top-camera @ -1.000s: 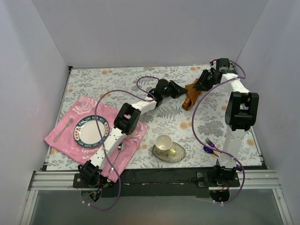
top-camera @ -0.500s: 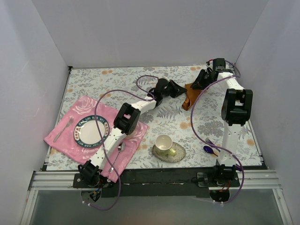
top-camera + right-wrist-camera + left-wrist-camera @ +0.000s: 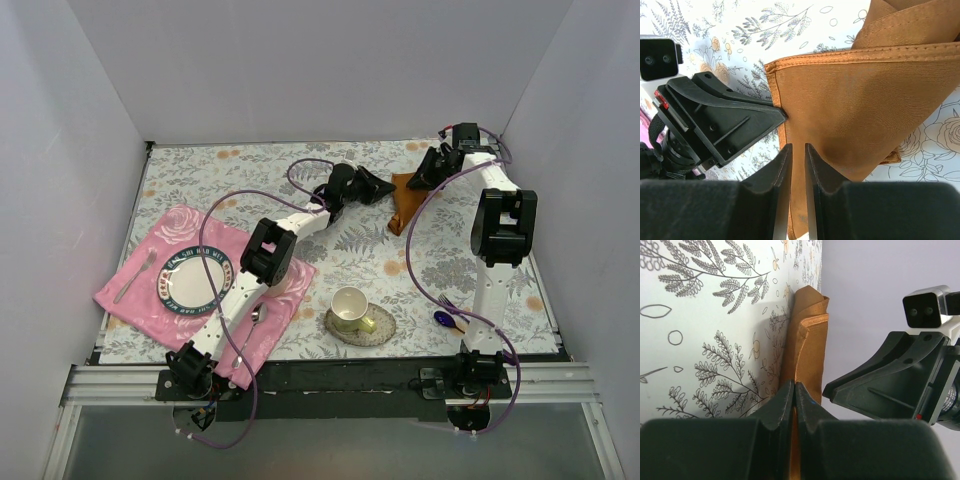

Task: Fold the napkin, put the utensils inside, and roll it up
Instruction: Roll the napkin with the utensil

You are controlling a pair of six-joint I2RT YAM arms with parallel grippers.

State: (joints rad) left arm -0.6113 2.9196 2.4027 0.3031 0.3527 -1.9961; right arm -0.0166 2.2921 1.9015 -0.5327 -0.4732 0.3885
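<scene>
**Napkin.** The shiny rust-orange satin napkin (image 3: 402,203) is at the far right of the floral-print table (image 3: 200,180), between the two grippers. It is not spread flat. In the top view it appears as a narrow, bunched, upright shape. In the right wrist view, the napkin (image 3: 865,95) shows a stitched hem along its top edge and a folded layer behind it. In the left wrist view, the napkin (image 3: 807,340) appears as a tall, creased strip above the tabletop.

**Left gripper.** The left gripper (image 3: 386,187) is clamped on the left edge of the napkin. In its own view, the left gripper (image 3: 794,396) has its fingers pressed together with cloth pinched between them.

**Right gripper.** The right gripper (image 3: 428,172) is at the far side of the napkin, just beside the left gripper. In its own view, the right gripper (image 3: 798,165) straddles the cloth with a narrow gap between its fingers. It cannot be determined whether the pads press on the cloth.

**Utensils.** The small coloured utensils (image 3: 447,314), of which a purple fork and a dark blue spoon can be made out, lie on the table beside the right arm base. They are well apart from the napkin.

**Other items.**
- A pink satin cloth (image 3: 140,300) lies at the near left.
- A dark-rimmed round plate (image 3: 195,280) sits on the pink cloth.
- A cream cup on a saucer (image 3: 350,308) stands near the centre front.
</scene>
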